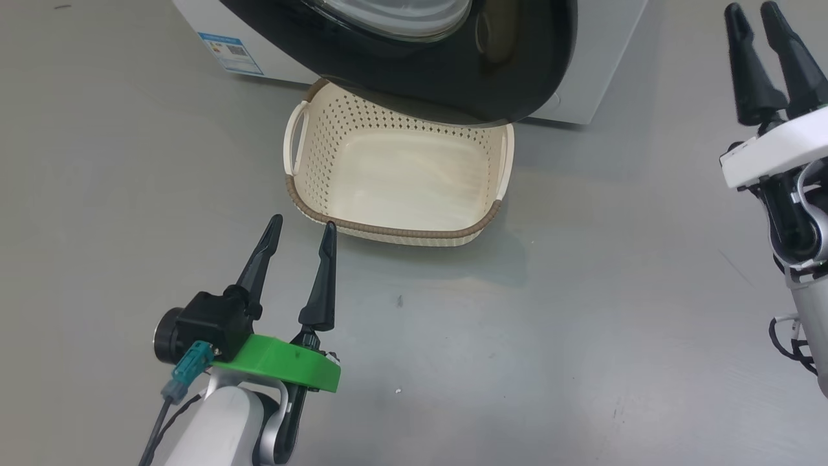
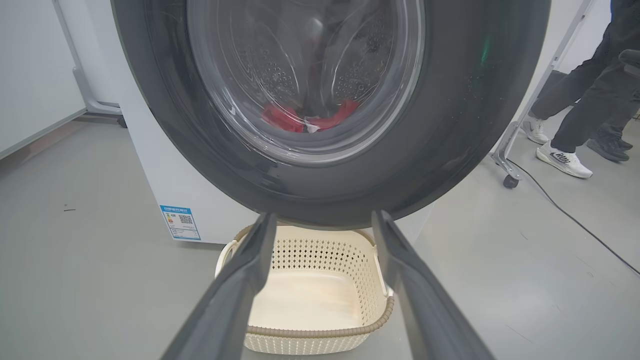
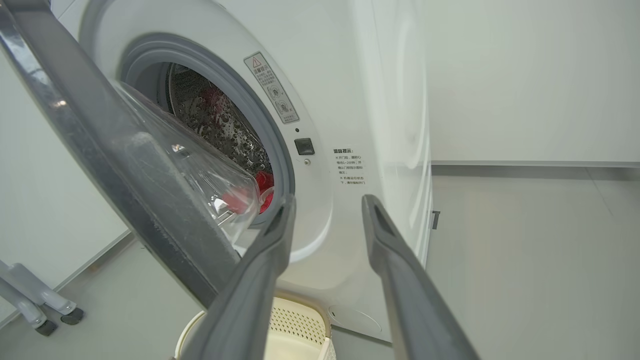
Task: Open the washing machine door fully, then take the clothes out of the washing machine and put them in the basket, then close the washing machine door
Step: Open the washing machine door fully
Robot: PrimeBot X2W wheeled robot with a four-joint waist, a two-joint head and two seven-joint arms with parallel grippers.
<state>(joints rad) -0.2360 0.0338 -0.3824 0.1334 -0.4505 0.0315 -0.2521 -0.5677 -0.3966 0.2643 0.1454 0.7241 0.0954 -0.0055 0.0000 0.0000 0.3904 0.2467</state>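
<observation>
The washing machine door (image 1: 420, 77) hangs ajar over the basket (image 1: 401, 232), screening clothes (image 2: 282, 118).

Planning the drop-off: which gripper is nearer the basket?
Left. The left gripper is open, with its fingertips well above and short of the near rim of the basket. The right gripper is far off to the basket's right, well apart from it.

Left gripper (image 1: 303, 225) is seen at lower left, fingers pointed up and spread wide, nothing held. Right gripper (image 1: 751, 10) is seen at upper right, fingers pointed up, parted more narrowly, nothing gripped between them.
</observation>
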